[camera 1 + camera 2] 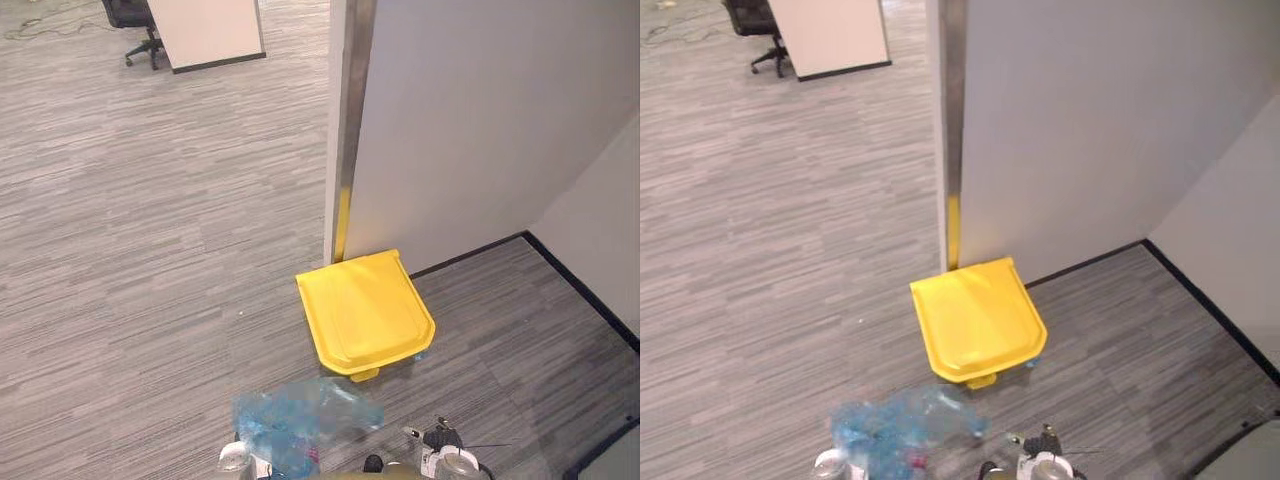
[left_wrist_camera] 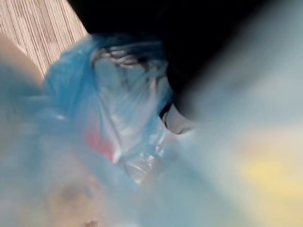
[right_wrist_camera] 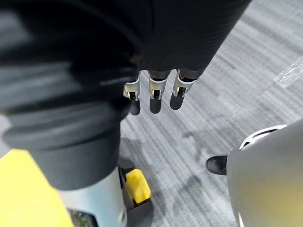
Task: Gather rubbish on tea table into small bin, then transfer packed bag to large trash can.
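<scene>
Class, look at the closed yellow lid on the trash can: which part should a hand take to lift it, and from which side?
Probably the near edge of the yellow lid, approached from the robot's side: its far edge sits by the wall, so the hinge is likely there. The right hand hangs open.

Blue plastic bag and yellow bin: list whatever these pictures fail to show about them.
- Translucent blue plastic bag: the bottom edge of the eye views cuts it off; blur in the left wrist view hides its contents and what holds it.
- Yellow-lidded large trash can: shut, so its inside is hidden.
</scene>
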You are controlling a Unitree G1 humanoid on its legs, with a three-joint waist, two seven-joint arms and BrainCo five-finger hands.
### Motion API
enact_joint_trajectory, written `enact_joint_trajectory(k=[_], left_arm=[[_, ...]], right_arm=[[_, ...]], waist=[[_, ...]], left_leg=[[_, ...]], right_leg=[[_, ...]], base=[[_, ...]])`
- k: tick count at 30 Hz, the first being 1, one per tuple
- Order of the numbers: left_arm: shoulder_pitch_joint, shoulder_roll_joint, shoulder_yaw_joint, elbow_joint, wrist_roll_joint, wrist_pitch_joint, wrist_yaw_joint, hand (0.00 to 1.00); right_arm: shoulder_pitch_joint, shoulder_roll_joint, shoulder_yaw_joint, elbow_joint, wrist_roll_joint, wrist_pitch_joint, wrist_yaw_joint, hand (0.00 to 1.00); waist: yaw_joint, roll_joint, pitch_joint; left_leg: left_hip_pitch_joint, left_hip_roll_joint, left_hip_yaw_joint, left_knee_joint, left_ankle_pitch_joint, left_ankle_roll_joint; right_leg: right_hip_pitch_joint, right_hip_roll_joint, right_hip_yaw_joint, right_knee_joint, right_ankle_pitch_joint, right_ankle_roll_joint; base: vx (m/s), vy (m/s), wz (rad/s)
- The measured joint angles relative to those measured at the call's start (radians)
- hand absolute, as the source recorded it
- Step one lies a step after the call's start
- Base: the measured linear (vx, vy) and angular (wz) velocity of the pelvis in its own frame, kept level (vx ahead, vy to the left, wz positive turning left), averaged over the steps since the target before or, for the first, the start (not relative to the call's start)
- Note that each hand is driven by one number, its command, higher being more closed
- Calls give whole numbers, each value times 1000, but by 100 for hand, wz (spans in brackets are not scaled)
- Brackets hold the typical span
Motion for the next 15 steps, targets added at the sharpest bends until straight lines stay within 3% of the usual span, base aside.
enact_joint_trajectory(k=[3,15], left_arm=[[1,6,-18,0,1,0,0,100],[10,43,-24,19,0,0,2,100]], right_arm=[[13,-2,1,0,0,-1,2,0],[16,-1,2,12,0,-1,5,0]], waist=[[0,-3,-2],[1,-13,-7]], left_leg=[[0,-20,-16,3,0,0],[-4,-43,-28,3,0,1]], right_leg=[[26,-18,-1,-37,16,20],[30,-30,17,-87,63,25]], base=[[11,59,8],[-23,14,-4]])
